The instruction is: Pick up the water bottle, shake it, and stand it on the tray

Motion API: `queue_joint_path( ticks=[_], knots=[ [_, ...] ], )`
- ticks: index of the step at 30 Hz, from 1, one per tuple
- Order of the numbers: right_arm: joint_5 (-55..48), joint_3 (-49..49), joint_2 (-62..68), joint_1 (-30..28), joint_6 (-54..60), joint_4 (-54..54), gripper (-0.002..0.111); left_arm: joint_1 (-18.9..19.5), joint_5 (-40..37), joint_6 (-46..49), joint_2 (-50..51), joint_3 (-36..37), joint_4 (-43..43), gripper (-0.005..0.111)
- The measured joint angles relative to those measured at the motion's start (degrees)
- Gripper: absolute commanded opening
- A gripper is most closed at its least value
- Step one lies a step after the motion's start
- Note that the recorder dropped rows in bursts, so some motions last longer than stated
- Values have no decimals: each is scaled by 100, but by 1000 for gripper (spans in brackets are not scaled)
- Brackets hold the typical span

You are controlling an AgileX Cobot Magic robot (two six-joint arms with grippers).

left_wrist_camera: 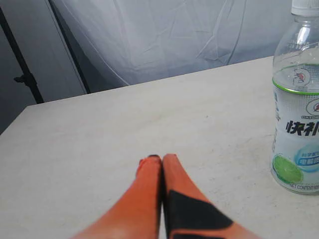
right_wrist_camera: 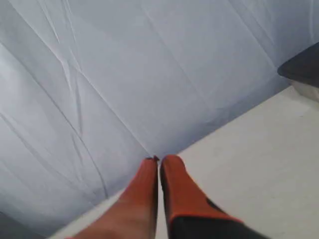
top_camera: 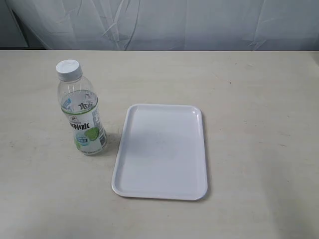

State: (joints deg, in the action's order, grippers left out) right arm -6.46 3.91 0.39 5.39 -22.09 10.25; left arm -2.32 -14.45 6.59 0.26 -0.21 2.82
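The water bottle [top_camera: 82, 108] stands upright on the table, left of the tray; it is clear plastic with a white cap and a white-and-green label. The white tray [top_camera: 162, 185] lies flat at the table's middle with nothing on it. Neither arm shows in the exterior view. In the left wrist view my left gripper [left_wrist_camera: 161, 157] is shut with nothing in it, its orange fingers over bare table, and the water bottle [left_wrist_camera: 298, 114] stands apart to one side. In the right wrist view my right gripper [right_wrist_camera: 159, 159] is shut and holds nothing; neither bottle nor tray shows there.
A wrinkled white cloth backdrop [top_camera: 164, 22] hangs behind the table's far edge. A black stand pole [left_wrist_camera: 22, 74] rises beyond the table in the left wrist view. A dark object [right_wrist_camera: 301, 69] sits at the edge of the right wrist view.
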Motion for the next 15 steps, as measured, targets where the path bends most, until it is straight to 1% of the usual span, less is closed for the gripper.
queue_joint_path(
  ticks=[2, 3, 4, 6, 7, 8, 9, 12, 14, 15],
  knots=[
    [151, 0, 0, 0, -138, 758, 6, 0, 0, 0, 0, 0, 0, 0],
    [148, 0, 0, 0, -228, 1359, 6, 0, 0, 0, 0, 0, 0, 0],
    [72, 22, 0, 15, -254, 1728, 4, 0, 0, 0, 0, 0, 0, 0],
    [-485, 233, 0, 148, -148, 2581, -1, 0, 0, 0, 0, 0, 0, 0],
    [-840, 370, 0, 224, 94, 2983, -1, 0, 0, 0, 0, 0, 0, 0],
    [-1069, 527, -4, 301, 622, 3565, -1, 0, 0, 0, 0, 0, 0, 0],
    [-1291, 789, -13, 409, 1405, 4210, -1, 0, 0, 0, 0, 0, 0, 0],
    [-1376, 1450, -13, 527, 4632, 5968, -1, 0, 0, 0, 0, 0, 0, 0],
    [-1278, 1879, 198, 539, 5984, 6534, -1, 0, 0, 0, 0, 0, 0, 0],
    [-1227, 2059, 437, 539, 6391, 6632, -1, 0, 0, 0, 0, 0, 0, 0]
  ],
)
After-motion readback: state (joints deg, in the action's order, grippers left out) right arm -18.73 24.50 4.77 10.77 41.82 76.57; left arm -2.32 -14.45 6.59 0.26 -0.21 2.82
